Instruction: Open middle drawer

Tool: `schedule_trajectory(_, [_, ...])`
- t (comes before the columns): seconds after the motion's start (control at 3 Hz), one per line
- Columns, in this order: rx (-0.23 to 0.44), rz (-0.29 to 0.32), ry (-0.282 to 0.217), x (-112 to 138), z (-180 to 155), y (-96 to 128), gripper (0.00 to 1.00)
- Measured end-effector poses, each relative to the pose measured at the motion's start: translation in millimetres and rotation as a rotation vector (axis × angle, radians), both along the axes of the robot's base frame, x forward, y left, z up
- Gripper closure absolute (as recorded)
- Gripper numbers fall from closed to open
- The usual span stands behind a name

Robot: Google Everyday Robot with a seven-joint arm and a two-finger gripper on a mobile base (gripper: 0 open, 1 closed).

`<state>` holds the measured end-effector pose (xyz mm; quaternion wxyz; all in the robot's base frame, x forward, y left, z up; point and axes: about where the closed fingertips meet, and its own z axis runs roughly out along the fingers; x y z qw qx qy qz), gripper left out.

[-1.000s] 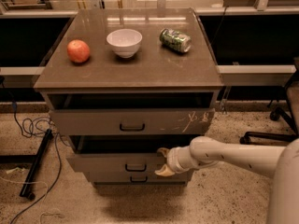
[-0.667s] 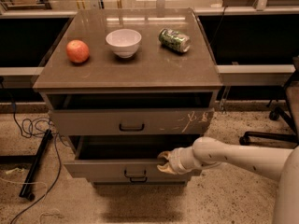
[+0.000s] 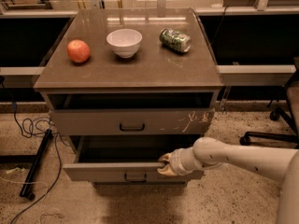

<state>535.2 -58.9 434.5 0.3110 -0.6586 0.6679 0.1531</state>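
Two drawers stand pulled out: the scratched top drawer and, at 6 o'clock below it, the middle drawer, drawn farther. My gripper clamps its front's top edge, at 3 o'clock from the loop handle.

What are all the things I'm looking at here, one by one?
grey-brown cabinet: one, centre, flat top.
red apple: one, red-orange, left on the cabinet top.
white ceramic bowl: one, upright, middle of the top.
green drink can: one, on its side, right of the bowl.
top drawer with white scratches: one, grey-brown, slightly open.
middle drawer with black loop handle: one, grey-brown, pulled out further, below the top drawer.
black cables: several, floor at left.
black office chair base: one, right edge.
robot arm: one, cream, reaching in from the right.
gripper: one, cream, at the middle drawer's top front edge, right of its handle.
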Motion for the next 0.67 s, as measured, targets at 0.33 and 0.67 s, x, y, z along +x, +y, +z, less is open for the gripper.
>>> schedule_trajectory(0.33, [0.011, -0.003, 0.005, -18.2, -2.3, -5.7, 1.0])
schedule_trajectory(0.67, [0.011, -0.003, 0.005, -18.2, -2.3, -5.7, 0.81])
